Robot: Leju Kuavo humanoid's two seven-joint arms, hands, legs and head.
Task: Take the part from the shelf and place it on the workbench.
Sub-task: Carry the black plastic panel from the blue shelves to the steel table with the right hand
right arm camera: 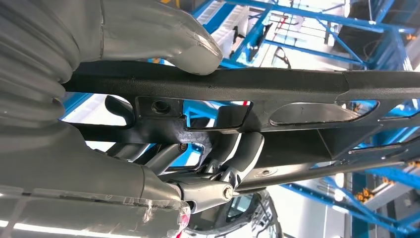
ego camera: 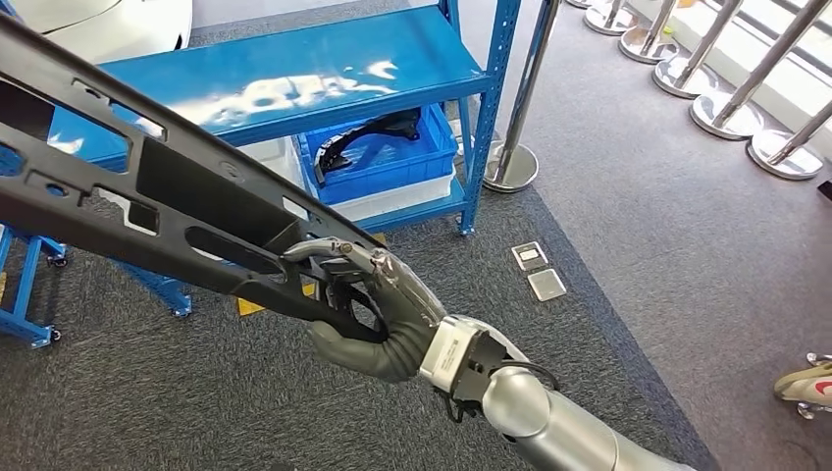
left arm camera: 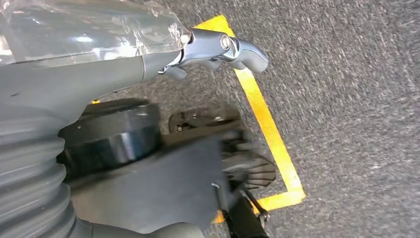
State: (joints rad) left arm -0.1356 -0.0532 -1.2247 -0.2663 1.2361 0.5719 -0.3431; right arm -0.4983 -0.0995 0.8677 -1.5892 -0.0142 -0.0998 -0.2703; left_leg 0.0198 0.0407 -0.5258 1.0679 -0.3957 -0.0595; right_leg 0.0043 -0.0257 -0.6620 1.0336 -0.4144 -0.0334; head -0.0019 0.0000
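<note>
A long black plastic part (ego camera: pixel 167 196) with several cut-outs stretches from the upper left toward the centre of the head view, held above the carpet. My right hand (ego camera: pixel 378 304) grips its near end, fingers wrapped through an opening. In the right wrist view the thumb (right arm camera: pixel 163 44) presses on one side of the part (right arm camera: pixel 277 84) and the fingers (right arm camera: pixel 237 153) curl around the other. In the left wrist view my left hand (left arm camera: pixel 99 74) hangs over the carpet and holds nothing, its fingers (left arm camera: pixel 223 47) apart.
A blue metal shelf (ego camera: pixel 294 69) stands ahead, with a blue bin (ego camera: pixel 422 162) on its lower level holding another black part (ego camera: pixel 363 132). Chrome stanchions (ego camera: pixel 515 162) stand at the right. Floor sockets (ego camera: pixel 538 270), a person's shoe (ego camera: pixel 805 381), and yellow floor tape (left arm camera: pixel 267 124) lie around.
</note>
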